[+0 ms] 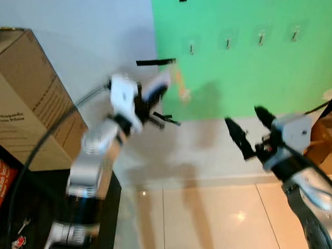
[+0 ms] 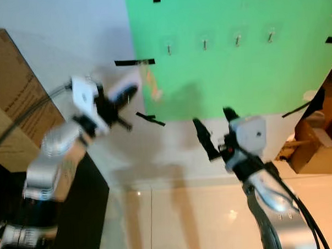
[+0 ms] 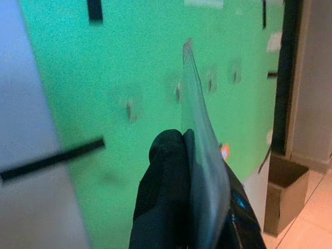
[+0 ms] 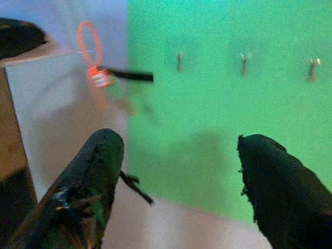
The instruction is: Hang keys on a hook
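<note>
A flat, matte green panel (image 1: 245,55) covers the wall, and a row of 4 small metal hooks (image 1: 227,43) on clear square pads runs across it near its top. Short strips of black tape (image 1: 155,62) are stuck at the panel's left edge and top.

The left end effector (image 1: 160,94) is raised in front of the panel's lower left corner, its silver arm blurred. Its black fingers (image 3: 166,171) are pressed together on a thin, translucent, curved tag (image 3: 199,155), part of the keys (image 1: 181,86). The keys show as a pale orange blur against the panel's left edge, below and left of the leftmost hook, not on any hook. In the right wrist view they appear as a thin orange loop (image 4: 89,44) with a small red-orange piece under it, just left of the panel's edge.

The right end effector (image 1: 249,126) is held up below the panel's lower edge, under the middle hooks, with its 2 long black fingers (image 4: 98,171) spread well apart and nothing between them.

Left of the panel, a brown cardboard box (image 1: 30,97) with printed lettering stands on a dark tabletop (image 1: 106,215). Another open cardboard box (image 1: 326,142) sits at the panel's lower right. The floor (image 1: 214,216) below is glossy pale tile with thin grout lines and light reflections.
</note>
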Available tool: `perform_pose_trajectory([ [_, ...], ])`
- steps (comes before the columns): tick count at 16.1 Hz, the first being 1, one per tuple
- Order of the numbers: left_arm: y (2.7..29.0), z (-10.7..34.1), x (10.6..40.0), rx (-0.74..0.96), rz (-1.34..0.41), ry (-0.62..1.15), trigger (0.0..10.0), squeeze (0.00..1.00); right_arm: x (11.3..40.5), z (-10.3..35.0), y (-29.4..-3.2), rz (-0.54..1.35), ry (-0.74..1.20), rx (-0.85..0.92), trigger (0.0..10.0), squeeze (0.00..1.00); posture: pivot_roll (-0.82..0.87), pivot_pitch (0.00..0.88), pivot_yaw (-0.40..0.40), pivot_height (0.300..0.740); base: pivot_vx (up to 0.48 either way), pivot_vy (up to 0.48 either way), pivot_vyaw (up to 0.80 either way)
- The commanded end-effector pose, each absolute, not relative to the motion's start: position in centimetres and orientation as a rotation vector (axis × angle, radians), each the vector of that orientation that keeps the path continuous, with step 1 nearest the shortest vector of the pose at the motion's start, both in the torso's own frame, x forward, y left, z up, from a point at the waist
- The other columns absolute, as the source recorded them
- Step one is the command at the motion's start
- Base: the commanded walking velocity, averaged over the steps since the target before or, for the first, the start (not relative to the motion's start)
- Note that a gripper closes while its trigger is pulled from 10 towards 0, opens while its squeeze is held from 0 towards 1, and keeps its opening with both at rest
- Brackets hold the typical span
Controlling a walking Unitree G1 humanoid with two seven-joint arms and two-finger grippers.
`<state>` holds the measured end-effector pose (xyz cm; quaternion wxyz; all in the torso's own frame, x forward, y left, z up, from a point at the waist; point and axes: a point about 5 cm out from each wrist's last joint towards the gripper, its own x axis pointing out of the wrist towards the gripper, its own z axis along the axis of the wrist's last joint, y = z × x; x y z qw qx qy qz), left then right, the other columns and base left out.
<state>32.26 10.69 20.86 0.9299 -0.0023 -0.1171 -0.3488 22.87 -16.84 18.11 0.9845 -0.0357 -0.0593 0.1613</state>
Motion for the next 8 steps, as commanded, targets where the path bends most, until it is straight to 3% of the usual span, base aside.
perform_pose_trajectory([
  [1, 11.0, 21.6, 32.7, -0.015, -0.722, -0.246, 10.0, 0.0, 23.1, 19.0, -16.5, 0.354, -0.15, -0.05, 10.0, 1.0, -0.22, 0.0, 0.111, 0.74, 0.0, 0.0, 0.0],
  [8, 9.6, 24.7, 33.3, 0.031, -0.898, -0.301, 10.0, 0.0, 24.8, 22.5, -13.7, 0.465, -0.261, -0.08, 10.0, 1.0, -0.21, 0.0, 0.136, 0.74, 0.0, 0.0, 0.0],
])
